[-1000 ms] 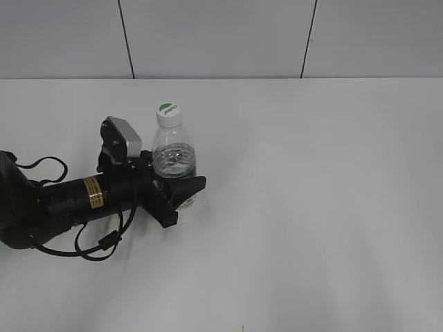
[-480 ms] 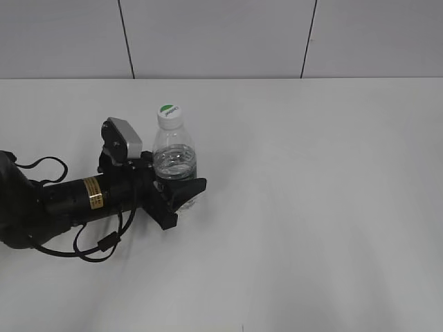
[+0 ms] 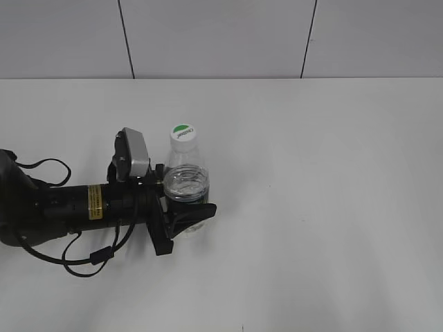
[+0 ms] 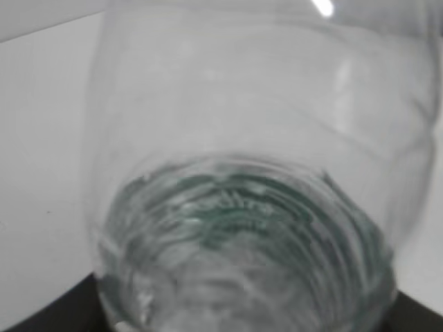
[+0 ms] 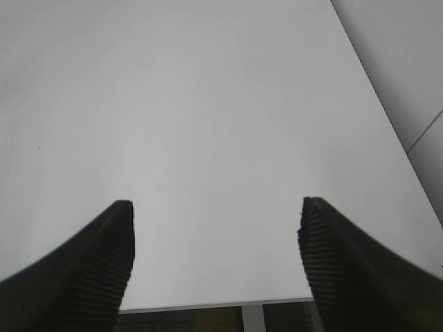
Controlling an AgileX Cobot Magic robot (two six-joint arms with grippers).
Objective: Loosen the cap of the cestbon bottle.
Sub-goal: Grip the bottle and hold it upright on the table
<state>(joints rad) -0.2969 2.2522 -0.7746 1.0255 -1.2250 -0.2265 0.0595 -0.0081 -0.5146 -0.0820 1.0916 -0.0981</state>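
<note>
- Bottle of clear plastic stands upright on the white bench, left of the middle in the exterior view, partly filled with water.
- White cap sits on the bottle's neck, its top marked with a green half-disc; nothing touches it.
- Left claw reaches in from the left edge of the exterior view, lying low and nearly level with the bench, and is clamped around the lower body of the bottle, one black finger showing in front of the bottle and the other behind it.
- Grey camera box sits on top of the left arm just behind the claw, beside the bottle's shoulder.
- Left wrist view is filled by the bottle at very close range, its ribbed wall and a blurred green tint showing through the plastic.
- Right claw hangs over bare bench near its edge, with its two ribbed black fingers spread wide and nothing between them; it does not appear in the exterior view.
</note>
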